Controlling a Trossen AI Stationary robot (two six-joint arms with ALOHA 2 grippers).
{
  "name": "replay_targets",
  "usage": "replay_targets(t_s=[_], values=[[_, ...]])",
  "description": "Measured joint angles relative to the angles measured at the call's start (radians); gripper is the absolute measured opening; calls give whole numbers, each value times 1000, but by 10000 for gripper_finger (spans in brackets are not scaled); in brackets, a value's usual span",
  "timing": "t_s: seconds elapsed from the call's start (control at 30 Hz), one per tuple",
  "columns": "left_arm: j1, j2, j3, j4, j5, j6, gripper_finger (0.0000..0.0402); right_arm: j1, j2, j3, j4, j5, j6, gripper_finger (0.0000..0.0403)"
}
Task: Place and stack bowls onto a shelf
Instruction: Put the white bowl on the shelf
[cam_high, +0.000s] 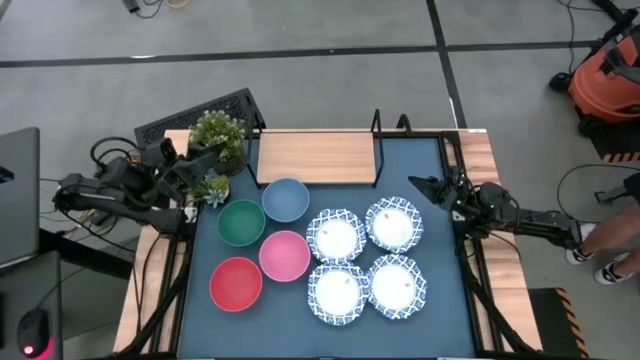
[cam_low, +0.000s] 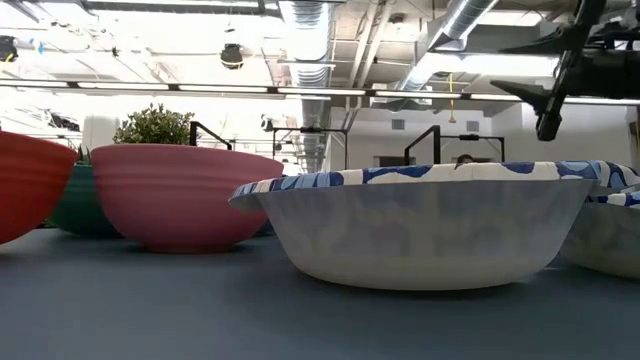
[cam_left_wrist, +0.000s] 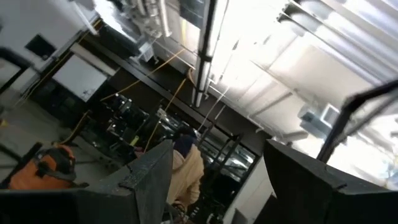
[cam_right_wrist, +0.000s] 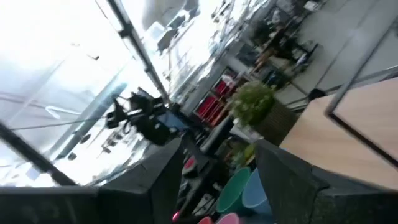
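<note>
Eight bowls rest on their bases on the blue mat: blue (cam_high: 286, 199), green (cam_high: 241, 222), pink (cam_high: 285, 255), red (cam_high: 236, 283), and four white ones with blue rim pattern (cam_high: 335, 236) (cam_high: 394, 223) (cam_high: 337, 292) (cam_high: 397, 284). The light-wood shelf (cam_high: 315, 158) stands at the mat's far edge and carries no bowl. My left gripper (cam_high: 190, 172) hovers open by the mat's left edge, near the plants. My right gripper (cam_high: 427, 190) hovers open at the mat's right side, above the table beside the far right patterned bowl. In the wrist views both grippers (cam_left_wrist: 217, 186) (cam_right_wrist: 217, 180) hold nothing.
A potted green plant (cam_high: 218, 135) and a smaller one (cam_high: 212, 187) stand at the mat's far left corner, next to the shelf's left end. Black wire uprights (cam_high: 377, 150) rise at the shelf's right end. An orange vacuum (cam_high: 610, 80) stands on the floor off to the right.
</note>
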Motion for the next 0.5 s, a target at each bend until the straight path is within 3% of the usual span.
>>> replay_targets(t_s=[0.13, 0.23, 0.37, 0.5], values=[[0, 2, 2, -5, 26, -12, 236, -5, 1, 46, -10, 0, 13, 227], [0, -8, 2, -10, 45, -36, 236, -5, 31, 152, -81, 2, -111, 227], [0, -45, 2, -99, 27, -84, 236, -5, 133, 378, -359, 32, -287, 227], [0, -100, 2, -233, -20, -158, 236, -5, 306, 608, -682, 54, -360, 227]])
